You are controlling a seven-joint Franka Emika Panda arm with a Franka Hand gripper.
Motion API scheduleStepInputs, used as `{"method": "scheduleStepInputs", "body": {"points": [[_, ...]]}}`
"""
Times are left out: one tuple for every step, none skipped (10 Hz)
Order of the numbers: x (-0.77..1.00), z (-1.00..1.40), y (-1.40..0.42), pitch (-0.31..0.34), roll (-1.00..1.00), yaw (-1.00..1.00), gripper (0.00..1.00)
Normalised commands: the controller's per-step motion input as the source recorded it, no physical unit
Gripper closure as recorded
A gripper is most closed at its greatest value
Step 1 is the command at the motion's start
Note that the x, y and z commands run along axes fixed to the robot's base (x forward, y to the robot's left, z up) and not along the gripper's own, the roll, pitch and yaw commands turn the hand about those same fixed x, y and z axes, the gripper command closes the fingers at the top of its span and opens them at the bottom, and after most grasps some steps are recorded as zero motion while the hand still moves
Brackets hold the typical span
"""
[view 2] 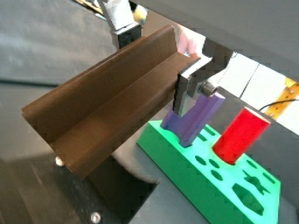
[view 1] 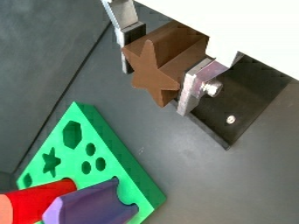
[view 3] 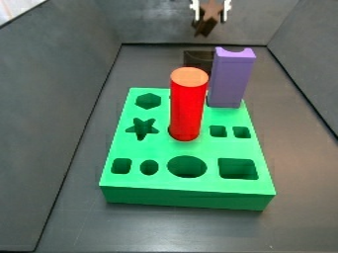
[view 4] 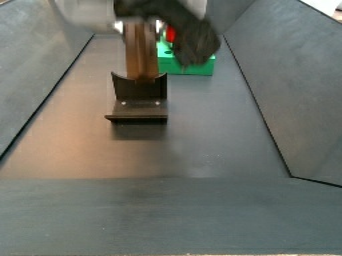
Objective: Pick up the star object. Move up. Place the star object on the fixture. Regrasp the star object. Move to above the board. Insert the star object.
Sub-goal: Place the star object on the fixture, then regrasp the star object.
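Star object: the star object [view 1: 162,66] is sitting clamped between the gripper [view 1: 163,63] fingers, above the fixture [view 4: 136,100].
Handling: judging by looks, rigid, wood-like and ridged; flat pads are gripping best across opposite ridges, mid-length.
Gripper: clamped on the peg, hanging over the fixture.
Board: the board [view 3: 189,148] is lying toward 12 o'clock from the fixture in a side view, star hole [view 3: 142,127] free.

**Gripper clamped on the star object**

The gripper [view 1: 165,63] hung above the fixture [view 4: 138,99], its silver fingers [view 1: 194,85] pressed against opposite sides of the star object [view 1: 162,66]. In a side view the gripper [view 3: 208,12] sat at the far end.
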Motion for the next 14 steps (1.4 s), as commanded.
{"method": "scheduleStepInputs", "body": {"points": [[0.18,-1.00,0.14,0.126,-0.56,-0.25,1.00],[0.19,-1.00,0.15,0.094,-0.46,-0.25,1.00],[0.19,-1.00,0.14,0.037,-0.26,-0.24,1.00],[0.20,-1.00,0.14,-0.018,-0.19,-0.21,1.00],[0.17,-0.85,0.13,-0.044,-0.17,-0.17,1.00],[0.15,-0.72,0.11,-0.053,-0.17,-0.15,1.00],[0.10,-0.57,0.15,-0.075,-0.11,-0.09,1.00],[0.08,-0.56,0.16,-0.078,-0.11,-0.06,1.00],[0.08,-0.56,0.16,-0.077,-0.11,-0.05,1.00],[0.08,-0.57,0.16,-0.074,-0.11,-0.04,1.00],[0.07,-0.57,0.15,-0.069,-0.11,-0.02,1.00],[0.00,-0.17,-0.50,0.000,0.00,0.00,1.00],[0.00,0.00,0.00,0.000,0.00,0.00,0.00],[0.00,1.00,0.00,0.043,0.01,-0.04,0.00]]}}
